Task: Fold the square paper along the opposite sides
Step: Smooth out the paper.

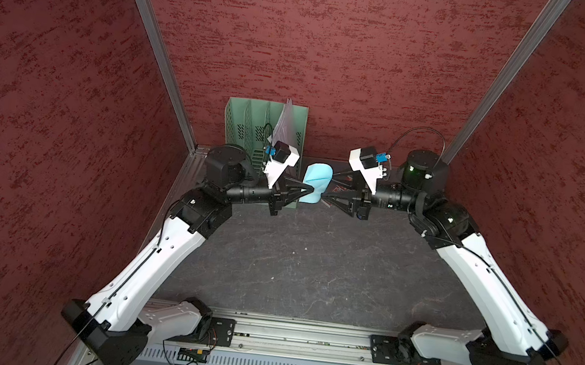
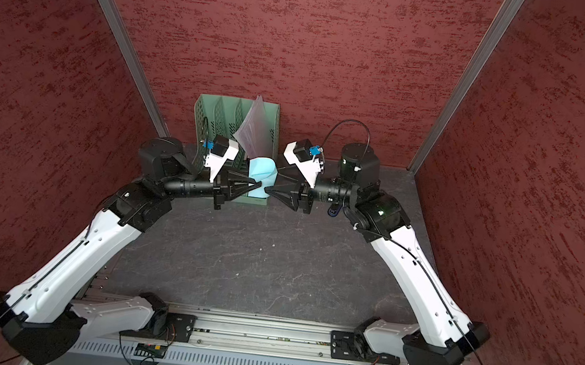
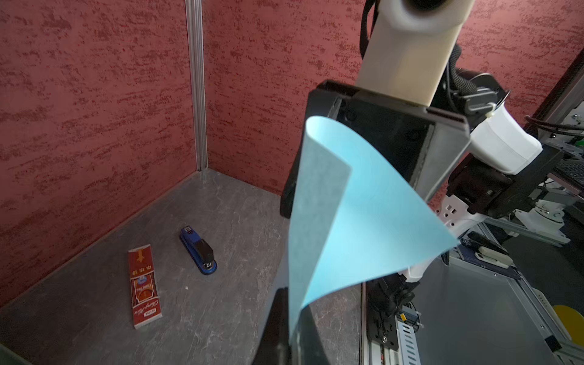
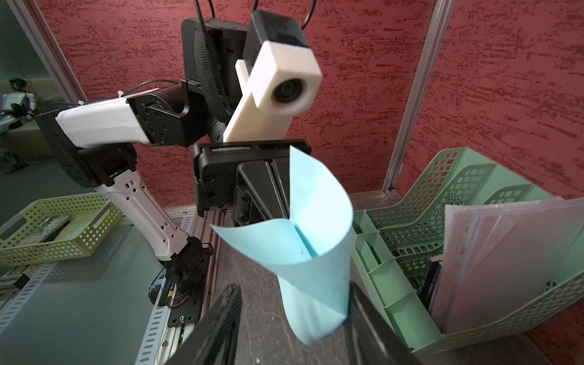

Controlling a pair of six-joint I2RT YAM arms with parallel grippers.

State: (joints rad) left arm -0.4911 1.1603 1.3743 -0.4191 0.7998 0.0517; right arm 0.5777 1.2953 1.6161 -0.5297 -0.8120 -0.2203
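The square paper (image 1: pixel 316 184) (image 2: pixel 261 178) is light blue and hangs in the air at the back of the table, curled over into a loose loop. My left gripper (image 1: pixel 310 191) (image 2: pixel 259 185) is shut on the paper's edge; in the left wrist view the sheet (image 3: pixel 363 221) rises from between the closed fingers of the left gripper (image 3: pixel 292 301). My right gripper (image 1: pixel 327 185) (image 2: pixel 272 179) faces it from the other side, open. In the right wrist view the paper's (image 4: pixel 316 252) lower curl hangs between the spread fingers of the right gripper (image 4: pixel 292 294), against one finger and apart from the other.
A green file organiser (image 1: pixel 248 127) (image 4: pixel 442 240) with white sheets (image 1: pixel 288 123) (image 4: pixel 505 252) stands against the back wall, just behind the left gripper. A red packet (image 3: pixel 143 284) and a blue stapler (image 3: pixel 199 251) lie on the dark tabletop (image 1: pixel 311 267). Red walls close three sides.
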